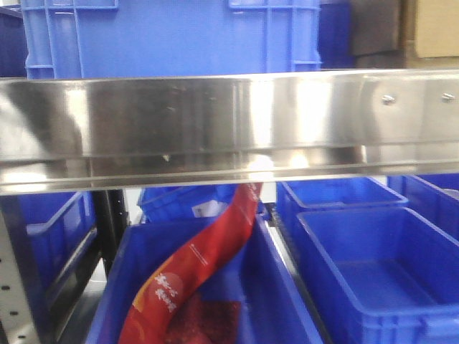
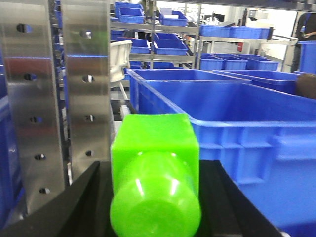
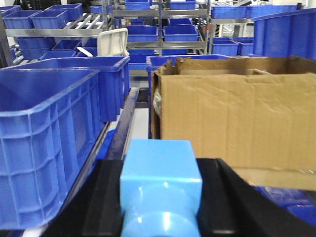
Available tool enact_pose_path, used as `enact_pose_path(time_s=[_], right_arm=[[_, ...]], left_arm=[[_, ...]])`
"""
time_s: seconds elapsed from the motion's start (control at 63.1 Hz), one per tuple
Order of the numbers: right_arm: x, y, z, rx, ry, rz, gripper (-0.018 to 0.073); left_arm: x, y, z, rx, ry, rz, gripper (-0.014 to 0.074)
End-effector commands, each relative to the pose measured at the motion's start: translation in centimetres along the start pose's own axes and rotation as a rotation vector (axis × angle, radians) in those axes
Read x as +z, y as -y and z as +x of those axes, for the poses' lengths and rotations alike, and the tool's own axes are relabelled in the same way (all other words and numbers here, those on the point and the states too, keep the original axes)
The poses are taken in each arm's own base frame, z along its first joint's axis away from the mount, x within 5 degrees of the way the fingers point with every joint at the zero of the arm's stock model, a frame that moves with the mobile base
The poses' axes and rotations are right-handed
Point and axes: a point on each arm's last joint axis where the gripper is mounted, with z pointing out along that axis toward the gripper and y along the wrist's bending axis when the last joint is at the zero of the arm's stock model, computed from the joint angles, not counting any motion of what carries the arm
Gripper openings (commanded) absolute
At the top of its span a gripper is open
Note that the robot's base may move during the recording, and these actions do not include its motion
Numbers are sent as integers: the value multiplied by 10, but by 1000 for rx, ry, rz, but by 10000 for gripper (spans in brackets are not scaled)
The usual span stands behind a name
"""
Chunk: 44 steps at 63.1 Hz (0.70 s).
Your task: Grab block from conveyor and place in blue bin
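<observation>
The right end effector [image 3: 161, 170] is clenched on the block [image 3: 161, 168], a pale blue piece that fills the gap between the black fingers [image 3: 106, 197]. Both fingers press against its sides. The block faces a cardboard box [image 3: 237, 118] on its right and a deep blue bin [image 3: 44, 128] on its left, with racks [image 3: 158, 24] of more bins behind.

The left end effector [image 2: 155, 163] grips a green block [image 2: 155, 143] in the same way. The block's rounded near end hides the fingertips, so the hold looks firm but I can't be fully sure. Beyond it stands a large blue tub [image 2: 237, 133], and a perforated steel upright [image 2: 34, 98] is to the left.

The front view shows a steel rail [image 1: 215, 122] across the frame. Below it a red bag [image 1: 208, 265] droops into a blue crate [image 1: 115, 301], just beside a second crate [image 1: 380, 287].
</observation>
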Motion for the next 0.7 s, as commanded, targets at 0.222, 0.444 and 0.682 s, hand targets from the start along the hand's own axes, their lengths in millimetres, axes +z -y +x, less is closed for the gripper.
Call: enact_pose_path(time_s=[0.222, 0.444, 0.682], right_arm=[[-1, 0, -3, -8, 29, 1, -162], [-1, 0, -3, -8, 29, 1, -162], [-1, 0, -3, -8, 29, 1, -162]], left_arm=[[-1, 0, -1, 0, 17, 3, -111], [-1, 0, -1, 0, 17, 3, -111], [-1, 0, -1, 0, 17, 3, -111]])
